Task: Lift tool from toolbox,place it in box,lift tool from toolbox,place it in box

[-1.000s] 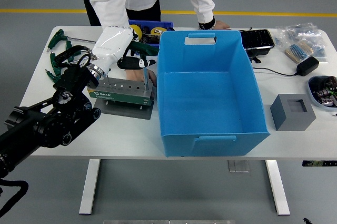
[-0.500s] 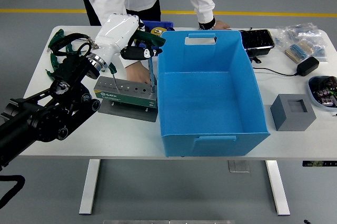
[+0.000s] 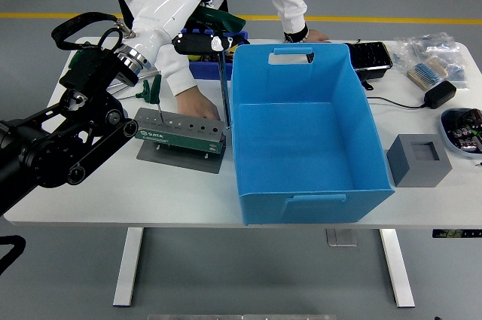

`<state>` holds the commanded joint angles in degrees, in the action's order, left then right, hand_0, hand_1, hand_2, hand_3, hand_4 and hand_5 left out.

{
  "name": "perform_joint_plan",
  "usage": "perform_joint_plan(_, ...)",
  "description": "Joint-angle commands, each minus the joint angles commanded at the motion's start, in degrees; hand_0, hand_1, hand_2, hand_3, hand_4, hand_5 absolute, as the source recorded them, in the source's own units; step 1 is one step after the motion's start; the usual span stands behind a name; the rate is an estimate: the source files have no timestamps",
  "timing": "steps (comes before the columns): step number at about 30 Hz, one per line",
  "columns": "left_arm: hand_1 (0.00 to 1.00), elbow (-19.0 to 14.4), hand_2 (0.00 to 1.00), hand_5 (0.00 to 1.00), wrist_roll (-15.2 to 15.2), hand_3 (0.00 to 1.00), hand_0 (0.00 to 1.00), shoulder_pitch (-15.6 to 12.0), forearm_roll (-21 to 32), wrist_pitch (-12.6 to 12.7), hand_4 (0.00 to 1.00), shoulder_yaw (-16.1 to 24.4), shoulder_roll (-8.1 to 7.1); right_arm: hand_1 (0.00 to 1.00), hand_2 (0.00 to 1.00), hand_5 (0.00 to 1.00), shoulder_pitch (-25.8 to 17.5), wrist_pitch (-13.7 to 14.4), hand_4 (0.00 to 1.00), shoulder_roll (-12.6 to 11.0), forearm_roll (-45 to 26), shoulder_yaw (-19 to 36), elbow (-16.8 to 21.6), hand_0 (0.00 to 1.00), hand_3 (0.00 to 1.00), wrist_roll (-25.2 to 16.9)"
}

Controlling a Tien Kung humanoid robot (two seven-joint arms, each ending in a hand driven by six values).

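Blue box sits near on the tabletop, open top ready. Grey SATA toolbox just left of it; person's hand pins it so it won't lift. Left hand above, fingers clenched on a T-handle hex key, tip barely clear of the toolbox, beside box wall

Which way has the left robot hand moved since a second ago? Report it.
Yes. The left robot hand rose and shifted right with the tool, judged against the toolbox, towards the blue box.
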<state>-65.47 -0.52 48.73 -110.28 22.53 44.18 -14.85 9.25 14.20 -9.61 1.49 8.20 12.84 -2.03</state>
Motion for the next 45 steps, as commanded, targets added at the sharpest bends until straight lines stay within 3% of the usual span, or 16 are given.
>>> perform_joint_plan(14, 0.002, -2.44, 0.037, 0.584, -0.55, 0.063, 0.099, 2.27, -1.59, 2.33, 0.867, 0.04, 2.64, 0.639, 0.715, 0.738, -0.13, 0.04, 0.833, -0.01, 0.39, 0.31, 0.07, 0.67, 0.574, 0.08)
perform_joint_plan(23, 0.002, -2.66, 0.038, 0.582, -0.32, 0.064, 0.099, 1.76, 1.0, 2.96, 0.864, -6.94, 6.7, 0.638, 0.714, 0.739, -0.27, 0.02, 0.832, -0.11, 1.7, 0.87, 0.12, 0.67, 0.573, 0.44)
perform_joint_plan(31, 0.002, 2.69, 0.045, 0.578, -3.17, 0.071, 0.102, 4.32, 8.5, 2.74, 0.862, -17.12, 9.82, 0.638, 0.714, 0.739, 0.32, 0.01, 0.833, -0.5, 2.24, 1.14, 0.22, 0.67, 0.574, 0.53)
perform_joint_plan(32, 0.007, 3.19, 0.085, 0.566, -3.54, 0.113, 0.138, 4.77, 9.53, 2.8, 0.858, -18.35, 10.12, 0.638, 0.714, 0.739, 0.41, 0.02, 0.833, -0.56, 2.29, 1.17, 0.22, 0.671, 0.573, 0.52)
perform_joint_plan(37, 0.007, 6.87, 0.085, 0.566, -5.63, 0.113, 0.138, 6.9, 13.63, 2.21, 0.858, -22.7, 12.13, 0.638, 0.714, 0.739, 0.87, 0.05, 0.833, -0.8, 2.36, 1.17, 0.23, 0.671, 0.573, 0.51)
perform_joint_plan(38, 0.147, 7.65, 0.237, 0.547, -5.95, 0.313, 0.212, 7.13, 14.3, 1.77, 0.863, -23.35, 12.47, 0.638, 0.713, 0.738, 0.92, 0.06, 0.833, -0.82, 2.4, 1.23, 0.22, 0.67, 0.575, 0.53)
perform_joint_plan(43, 0.147, 12.58, 0.237, 0.547, -6.73, 0.313, 0.212, 8.09, 16.95, -0.76, 0.863, -26.82, 14.56, 0.638, 0.713, 0.738, 1.08, 0.1, 0.833, -0.93, 2.4, 1.27, 0.23, 0.67, 0.575, 0.5)
perform_joint_plan(44, 0.313, 13.46, 0.436, 0.536, -6.92, 0.483, 0.291, 8.27, 17.38, -1.41, 0.875, -27.31, 14.85, 0.637, 0.715, 0.739, 1.12, 0.11, 0.833, -0.94, 2.6, 1.39, 0.22, 0.671, 0.575, 0.57)
perform_joint_plan(45, 0.313, 14.55, 0.436, 0.536, -7.25, 0.483, 0.291, 8.51, 17.96, -2.21, 0.875, -27.86, 14.85, 0.637, 0.715, 0.739, 1.21, 0.11, 0.833, -0.97, 2.86, 1.51, 0.23, 0.671, 0.575, 0.65)
